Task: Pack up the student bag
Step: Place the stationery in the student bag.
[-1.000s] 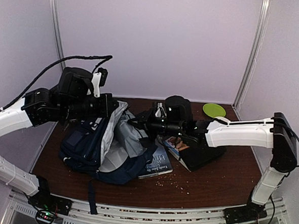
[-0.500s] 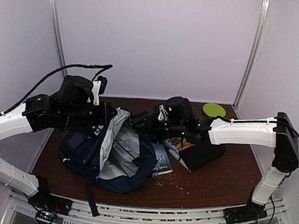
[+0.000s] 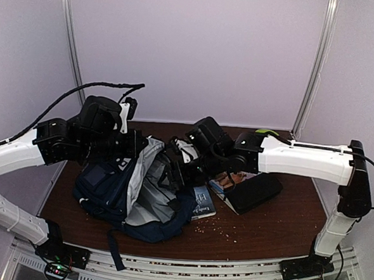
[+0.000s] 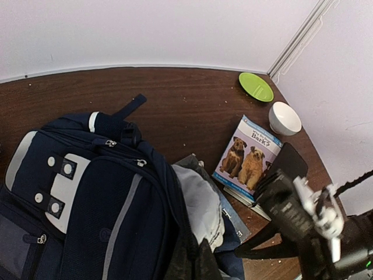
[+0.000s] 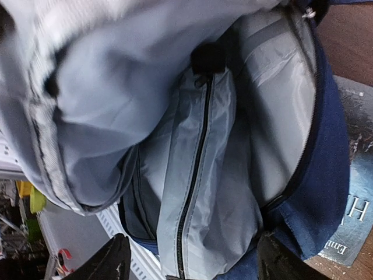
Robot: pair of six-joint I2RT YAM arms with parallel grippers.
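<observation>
- Student bag [image 3: 101, 185] lies slumped on the left half of the bench [image 3: 277, 228]. Navy shell, main zip mouth gaping toward the right, light grey lining exposed.
- Left gripper [image 3: 137, 148] is at the bag's upper rim. From the left wrist view its 2 fingers [image 4: 186, 265] sit pressed together on the edge of the opening, fabric pinched between them and the flap held up.
- Right gripper [image 3: 177, 170] is at the bag's mouth, pointing in. From the right wrist view its 2 fingers [image 5: 116, 262] are spread wide with nothing between them, over grey lining and a zipped inner pocket [image 5: 198, 192].
- Dark-covered book [image 3: 203, 201] lies flat on the bench, its left part tucked under the bag's right edge.
- Dog-cover book [image 4: 247, 154], titled "Bark?", shows 2 dogs. It lies right of the bag, partly on top of a flat black item [image 3: 253, 192].
- Green plate [image 4: 255, 86] sits in the far right corner, with a white bowl [image 4: 284, 118] near it, not touching.
- Crumbs [image 3: 223, 228] are scattered on the bench in front of the books.
</observation>
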